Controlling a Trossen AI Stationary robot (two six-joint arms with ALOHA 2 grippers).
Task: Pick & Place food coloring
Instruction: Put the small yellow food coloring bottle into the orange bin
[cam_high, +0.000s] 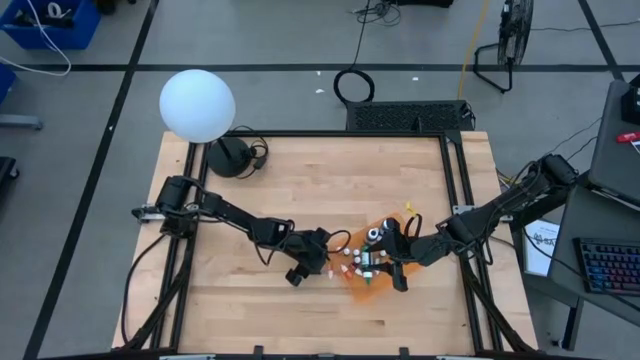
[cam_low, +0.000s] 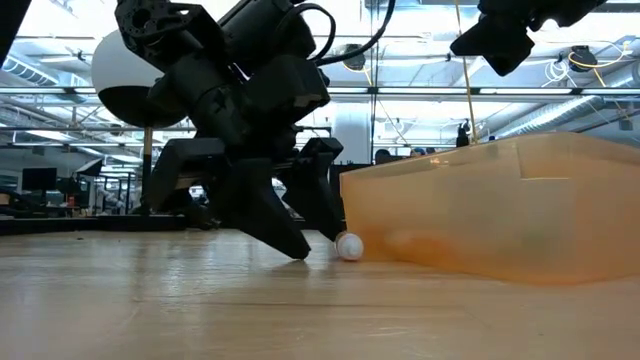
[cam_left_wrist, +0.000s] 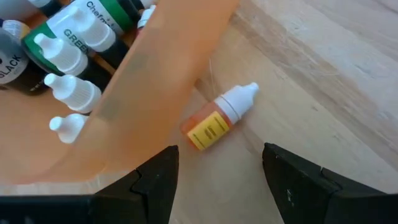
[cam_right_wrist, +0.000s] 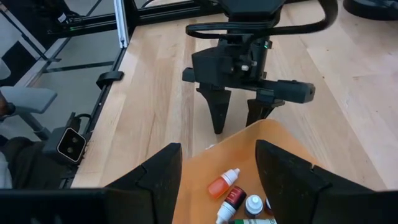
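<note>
Pale wooden tabletop (cam_high: 300, 180) fills the frame's centre. Low-centre, our left gripper (cam_left_wrist: 217, 171) spreads wide over a small yellow-labelled, white-capped food coloring bottle (cam_left_wrist: 219, 118) lying just outside the translucent orange tray (cam_left_wrist: 155, 74), apparently aligned to grasp it. Our right gripper (cam_right_wrist: 217, 165), fingers apart and empty, hovers over the tray, where other dropper bottles (cam_right_wrist: 239, 202) sit.

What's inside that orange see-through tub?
The orange tub holds small dropper bottles: a green-labelled bottle, a black-labelled one and an orange-bodied one. The tub wall and the right gripper cover the rest, so no full count. One yellow bottle lies outside it.
</note>
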